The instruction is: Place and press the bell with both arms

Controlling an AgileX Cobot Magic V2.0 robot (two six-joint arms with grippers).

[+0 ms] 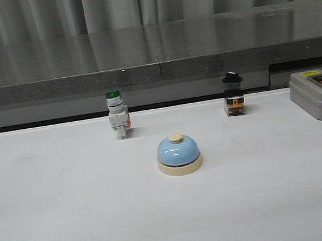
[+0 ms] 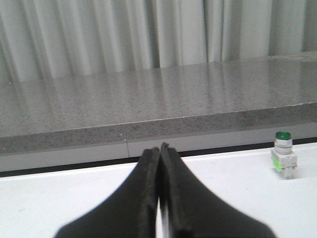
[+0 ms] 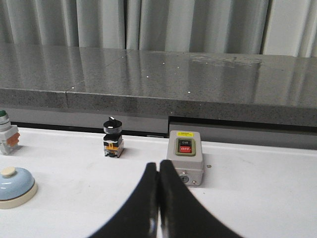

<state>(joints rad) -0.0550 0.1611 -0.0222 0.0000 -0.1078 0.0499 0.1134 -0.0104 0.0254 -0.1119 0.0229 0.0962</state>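
Note:
The light-blue bell point(image 1: 178, 153) with cream base and cream button stands upright on the white table near the middle. It also shows at the edge of the right wrist view point(image 3: 15, 186). Neither arm shows in the front view. My left gripper point(image 2: 159, 148) is shut and empty, well above the table; the bell is out of its view. My right gripper point(image 3: 158, 166) is shut and empty, apart from the bell.
A green-capped white switch point(image 1: 117, 114) point(image 2: 284, 154) point(image 3: 7, 139) stands behind the bell to the left. A black-capped switch point(image 1: 233, 94) point(image 3: 113, 137) stands behind to the right. A grey ON/OFF box point(image 1: 319, 93) point(image 3: 184, 157) sits far right. A grey ledge point(image 1: 153, 61) runs behind the table.

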